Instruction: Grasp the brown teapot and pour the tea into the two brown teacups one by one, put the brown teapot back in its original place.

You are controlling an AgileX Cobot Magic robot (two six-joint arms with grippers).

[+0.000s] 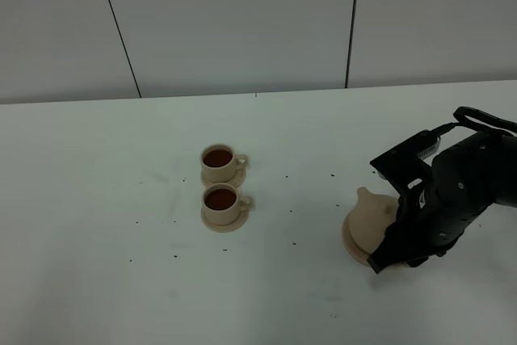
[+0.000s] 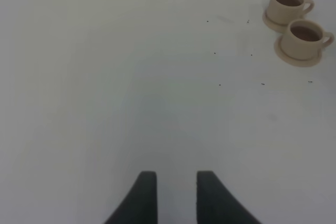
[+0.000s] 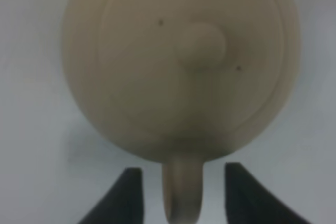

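The brown teapot (image 1: 373, 214) stands on its wide tan saucer (image 1: 351, 243) at the right, spout pointing left. In the right wrist view the teapot (image 3: 181, 61) fills the picture, lid knob up. Its loop handle (image 3: 182, 192) lies between the fingers of my right gripper (image 3: 182, 174), which is open, with a gap on each side. My right arm (image 1: 452, 191) covers the pot's right side. Two brown teacups (image 1: 218, 161) (image 1: 220, 201) on small saucers hold dark tea. The left wrist view shows them too (image 2: 287, 4) (image 2: 303, 38). My left gripper (image 2: 176, 177) is open and empty over bare table.
The white table (image 1: 121, 199) carries small dark specks (image 1: 293, 244) between the cups and the teapot. A grey wall (image 1: 242, 22) runs along the table's back edge. The left arm does not show in the exterior view.
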